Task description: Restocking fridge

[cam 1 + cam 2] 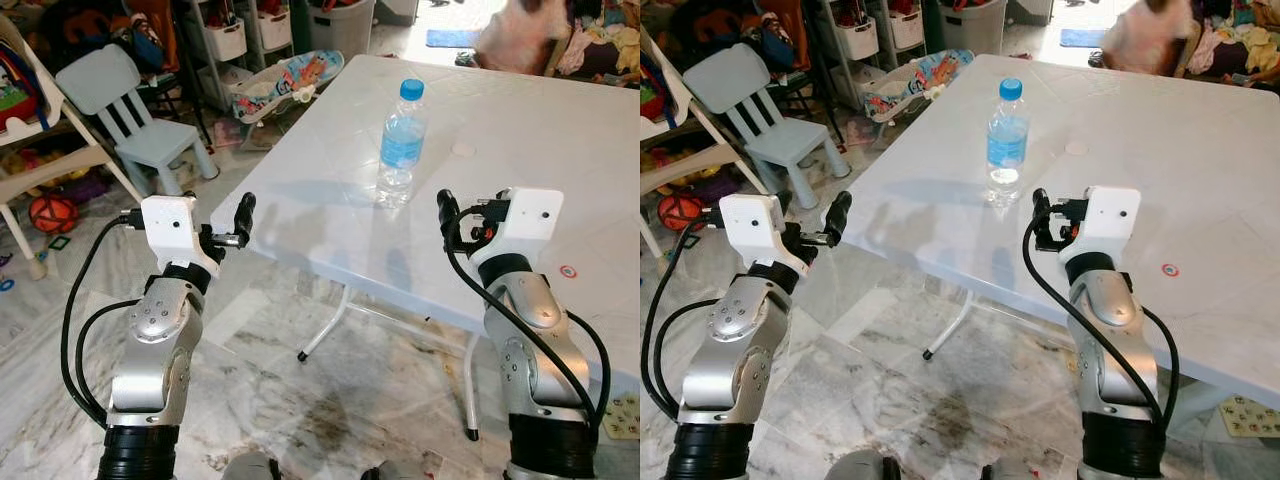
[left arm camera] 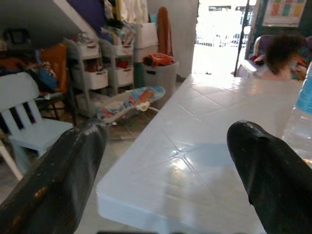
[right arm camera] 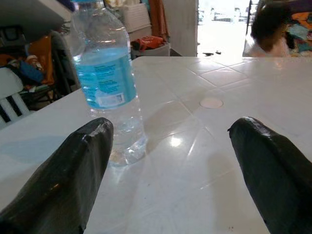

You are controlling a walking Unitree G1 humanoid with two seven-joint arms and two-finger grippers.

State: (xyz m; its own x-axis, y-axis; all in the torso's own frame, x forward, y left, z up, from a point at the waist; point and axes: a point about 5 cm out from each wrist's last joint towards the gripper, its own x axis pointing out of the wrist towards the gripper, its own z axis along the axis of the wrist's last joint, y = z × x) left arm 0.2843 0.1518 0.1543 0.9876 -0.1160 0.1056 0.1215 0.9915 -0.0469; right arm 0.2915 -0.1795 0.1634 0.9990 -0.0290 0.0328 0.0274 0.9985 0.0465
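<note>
Your 1 task item, a clear plastic water bottle with a blue cap and blue label [image 1: 402,142], stands upright on the white tiled plastic worktop [image 1: 520,140], near its front edge and apart from both hands.

Right hand [image 3: 170,161]: released, fingers spread wide, hovering over the worktop edge just short of the bottle. In its wrist view the bottle sits off toward 1 finger, not centred in the gap.

Left hand [image 2: 165,161]: also released, fingers apart, held off the worktop's corner, near nothing it could take.

Step in hand, as judged: approach for pickup; nothing is grasped yet. No fridge can be made out.

Next move calls for: swing the right hand across until the bottle's body lies between the 2 fingers, advance, then clench below the label. A nudge from 1 finger could tip it.

A person sits at the far side.
</note>
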